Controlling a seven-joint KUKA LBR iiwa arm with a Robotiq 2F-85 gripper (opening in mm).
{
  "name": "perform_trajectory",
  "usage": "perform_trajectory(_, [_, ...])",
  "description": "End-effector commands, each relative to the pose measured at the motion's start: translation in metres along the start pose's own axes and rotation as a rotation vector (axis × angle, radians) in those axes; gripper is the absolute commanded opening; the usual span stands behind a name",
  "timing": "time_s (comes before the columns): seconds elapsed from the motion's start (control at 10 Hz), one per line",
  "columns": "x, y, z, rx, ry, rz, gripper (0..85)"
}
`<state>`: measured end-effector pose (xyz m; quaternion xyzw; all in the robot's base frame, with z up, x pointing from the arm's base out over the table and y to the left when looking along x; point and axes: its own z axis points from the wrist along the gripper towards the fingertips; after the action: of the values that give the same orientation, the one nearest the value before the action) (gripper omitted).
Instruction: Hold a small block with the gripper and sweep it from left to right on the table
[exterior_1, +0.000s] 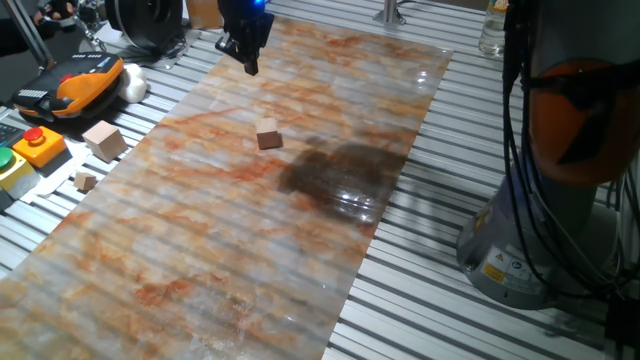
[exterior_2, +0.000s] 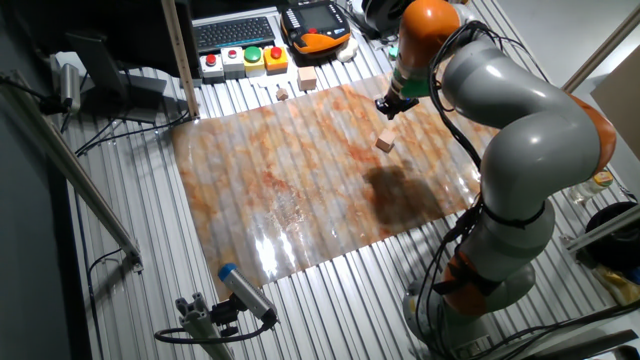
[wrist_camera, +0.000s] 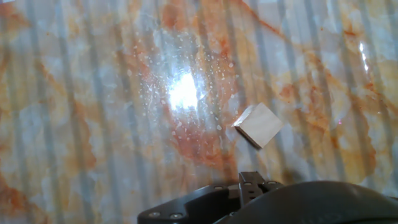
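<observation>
The small block (exterior_1: 268, 135) is a light-brown wooden cube lying free on the marbled mat (exterior_1: 200, 250). It also shows in the other fixed view (exterior_2: 386, 142) and right of centre in the hand view (wrist_camera: 259, 124). The gripper (exterior_1: 249, 62), a black claw with a blue light, hangs above the far part of the mat, behind the block and clear of it (exterior_2: 389, 107). Its fingers come together to a point and hold nothing. In the hand view only the gripper's black body shows along the bottom edge.
A larger pale cube (exterior_1: 104, 139) and a tiny cube (exterior_1: 85, 181) lie on the slatted table left of the mat. An orange-black pendant (exterior_1: 80, 85) and button boxes (exterior_1: 38, 145) stand beside them. A dark patch (exterior_1: 345, 172) marks the mat. The arm's base (exterior_1: 540, 240) stands at the right.
</observation>
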<state>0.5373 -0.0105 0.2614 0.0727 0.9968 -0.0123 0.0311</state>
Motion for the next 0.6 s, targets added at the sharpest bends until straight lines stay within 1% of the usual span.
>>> perform_trajectory(0.0, [0.0, 0.0001, 0.0001, 0.0, 0.011, 0.001, 0.0])
perform_trajectory(0.1, [0.0, 0.0001, 0.0001, 0.002, 0.032, 0.012, 0.0])
perform_trajectory(0.2, [0.0, 0.0001, 0.0001, 0.011, 0.045, 0.024, 0.0])
perform_trajectory(0.4, [0.0, 0.0001, 0.0001, 0.034, 0.05, 0.052, 0.0])
perform_trajectory(0.5, [0.0, 0.0001, 0.0001, 0.033, 0.052, 0.066, 0.0])
